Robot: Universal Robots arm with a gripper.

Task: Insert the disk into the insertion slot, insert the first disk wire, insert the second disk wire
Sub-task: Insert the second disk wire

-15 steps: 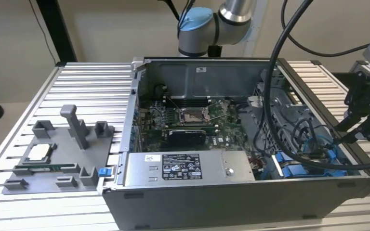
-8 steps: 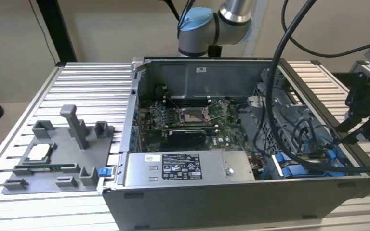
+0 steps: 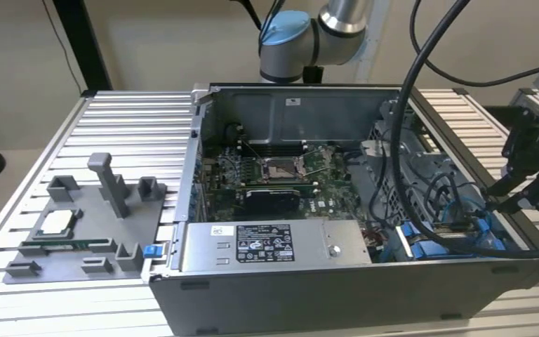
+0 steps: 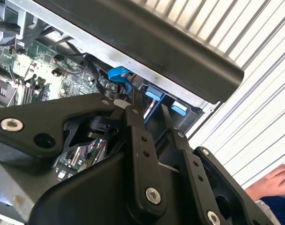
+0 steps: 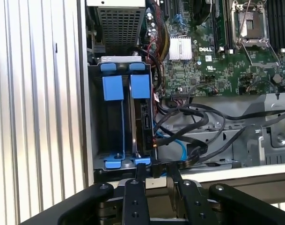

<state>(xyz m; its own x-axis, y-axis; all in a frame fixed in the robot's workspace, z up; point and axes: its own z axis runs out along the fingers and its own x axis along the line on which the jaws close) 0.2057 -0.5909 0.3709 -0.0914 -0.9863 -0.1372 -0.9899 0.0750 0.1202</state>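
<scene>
From the left of the exterior view: a grey tray [image 3: 82, 232] on the bench [image 3: 26, 168], then the open case [image 3: 344, 281]. The disk [image 5: 143, 112] already sits upright in the insertion slot [image 5: 93, 117]. My end effector [image 5: 156, 174] hovers released just above it, so I judge I'm on the wires [image 5: 179, 145]; next calls for a precise pinch.

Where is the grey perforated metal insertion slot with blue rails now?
The insertion slot sits in the open computer case's corner on the exterior view's right, beside the motherboard, just ahead of the gripper.
</scene>
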